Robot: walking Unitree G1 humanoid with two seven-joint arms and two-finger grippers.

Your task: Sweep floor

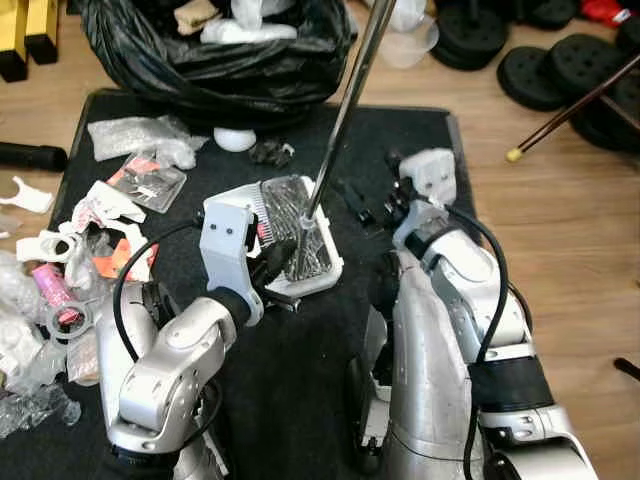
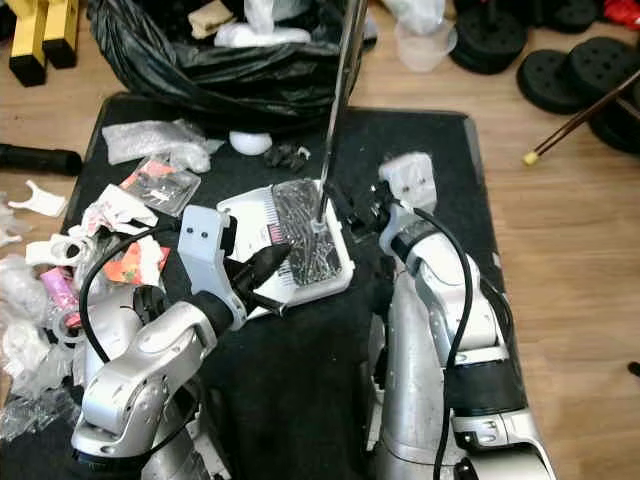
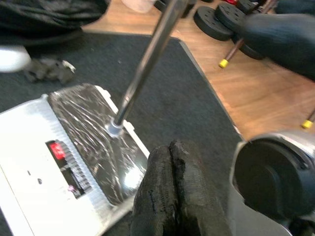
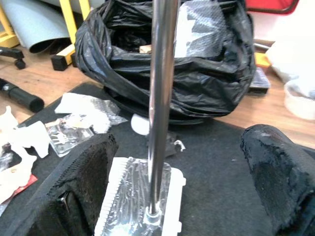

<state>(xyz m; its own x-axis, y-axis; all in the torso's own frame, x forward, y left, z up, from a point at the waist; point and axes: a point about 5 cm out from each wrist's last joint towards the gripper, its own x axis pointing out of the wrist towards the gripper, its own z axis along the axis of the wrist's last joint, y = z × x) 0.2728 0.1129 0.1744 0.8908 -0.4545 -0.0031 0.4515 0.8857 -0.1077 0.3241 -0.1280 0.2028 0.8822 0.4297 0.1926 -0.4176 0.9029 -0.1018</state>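
Observation:
A white sweeper head (image 1: 300, 240) with a crinkled silvery top lies on the black mat (image 1: 400, 140). Its shiny metal pole (image 1: 345, 100) rises from near the head's right edge and leans toward the bag. My left gripper (image 1: 275, 265) sits at the head's near left edge; in the left wrist view its fingers (image 3: 172, 187) are pressed together, shut on nothing. My right gripper (image 1: 375, 205) is just right of the head, low over the mat. Its fingers (image 4: 83, 182) stand wide open, with the pole (image 4: 160, 98) farther ahead between them, untouched.
A black rubbish bag (image 1: 220, 50) stands open at the mat's far edge. Plastic wrappers and white scraps (image 1: 130, 190) litter the mat's left side, and a white lump (image 1: 235, 138) and a dark scrap (image 1: 270, 152) lie near the bag. Weight plates (image 1: 560, 70) and a stick (image 1: 570, 110) lie on the wooden floor at right.

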